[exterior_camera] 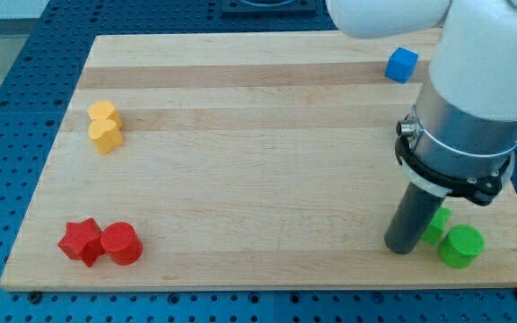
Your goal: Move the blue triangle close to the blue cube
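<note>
The blue cube sits near the view's top right of the wooden board. I see no blue triangle; it may be hidden behind the arm. My tip rests on the board at the view's lower right, far below the blue cube. It stands just left of a green block, which the rod partly hides, and a green cylinder lies right of that.
A yellow hexagon touches a yellow heart-like block at the view's left. A red star touches a red cylinder at the lower left. The arm's white and grey body covers the right side.
</note>
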Robot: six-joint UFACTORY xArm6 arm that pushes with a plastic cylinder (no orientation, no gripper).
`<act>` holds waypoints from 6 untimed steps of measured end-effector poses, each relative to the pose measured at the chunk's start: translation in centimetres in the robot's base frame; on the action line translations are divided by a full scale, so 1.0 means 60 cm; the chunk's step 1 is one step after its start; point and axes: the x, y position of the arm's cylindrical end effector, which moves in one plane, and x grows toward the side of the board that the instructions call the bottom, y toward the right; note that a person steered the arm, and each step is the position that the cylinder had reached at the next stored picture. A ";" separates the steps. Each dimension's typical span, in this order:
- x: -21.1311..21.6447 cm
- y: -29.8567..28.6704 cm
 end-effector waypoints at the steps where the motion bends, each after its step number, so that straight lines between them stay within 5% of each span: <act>1: 0.019 0.025; 3: 0.023 0.016; 5: 0.005 -0.109; 6: -0.104 -0.049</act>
